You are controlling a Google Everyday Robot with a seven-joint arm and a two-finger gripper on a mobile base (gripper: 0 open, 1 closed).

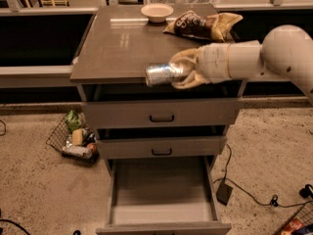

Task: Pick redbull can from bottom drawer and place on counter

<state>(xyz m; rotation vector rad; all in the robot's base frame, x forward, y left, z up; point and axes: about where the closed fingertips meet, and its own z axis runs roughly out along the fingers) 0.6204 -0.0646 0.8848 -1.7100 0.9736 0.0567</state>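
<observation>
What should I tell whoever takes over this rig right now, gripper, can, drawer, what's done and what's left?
Gripper: shut on the redbull can, which it holds on its side at the front edge of the counter.
Bottom drawer: pulled open, nothing visible on its floor.
Counter: a bowl and a chip bag sit at the back; the front half is bare.
Done: the can is out of the drawer and up at counter level.
Left: move it over the bare front part of the counter, set it down and release it.
</observation>
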